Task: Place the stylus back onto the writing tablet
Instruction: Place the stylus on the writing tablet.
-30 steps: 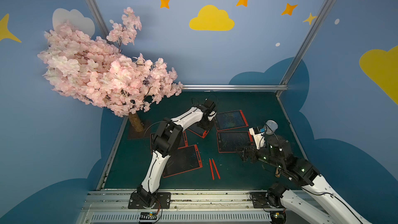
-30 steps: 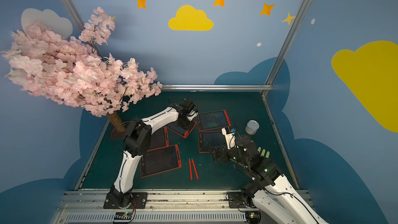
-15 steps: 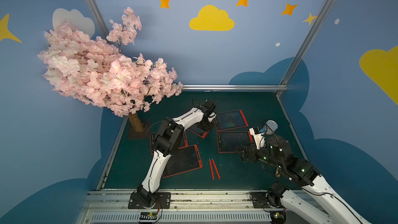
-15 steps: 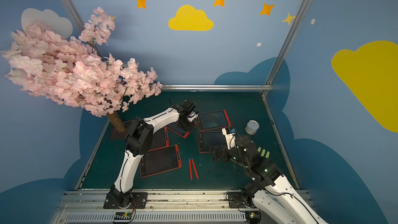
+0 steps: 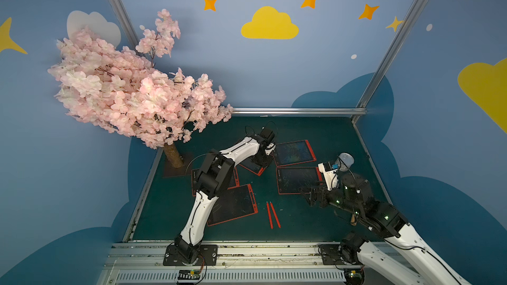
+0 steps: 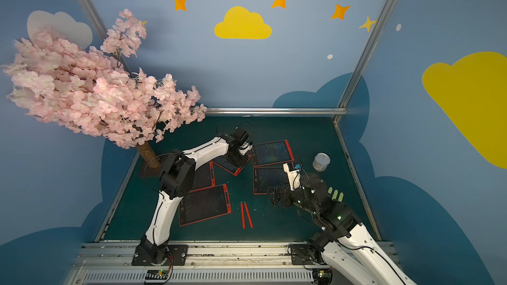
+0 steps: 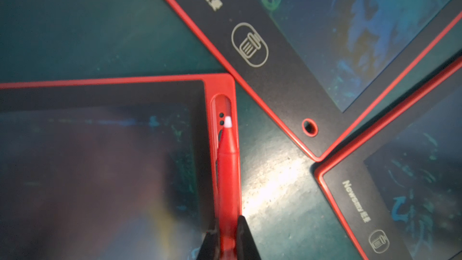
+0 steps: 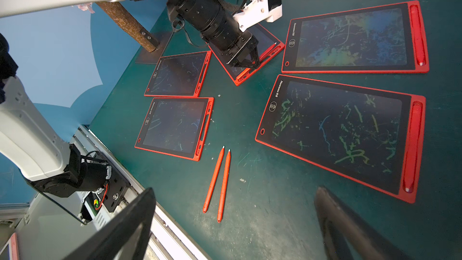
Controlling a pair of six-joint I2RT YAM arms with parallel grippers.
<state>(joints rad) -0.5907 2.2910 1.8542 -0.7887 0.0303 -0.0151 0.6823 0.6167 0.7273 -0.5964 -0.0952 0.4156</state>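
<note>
Clamps the stylus [image 7: 226, 171] in the left gripper [image 7: 226, 223], jaws narrowly shut on its shaft, white tip over the slot [image 7: 221, 105] of the far-middle tablet [image 7: 100, 171]. Shows two spare pens [image 8: 214, 180] loose near centre. Holds the right gripper [image 8: 236, 191] wide open, empty, above the table [image 8: 250, 121].

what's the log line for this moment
left hand: shut on stylus | stylus tip: at tablet slot | right hand: open, empty | table: two loose styluses

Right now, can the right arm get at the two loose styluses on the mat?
Probably yes. The right gripper hangs open near the two loose styluses, with only bare mat between; the left gripper holds another stylus farther back at a tablet.
</note>
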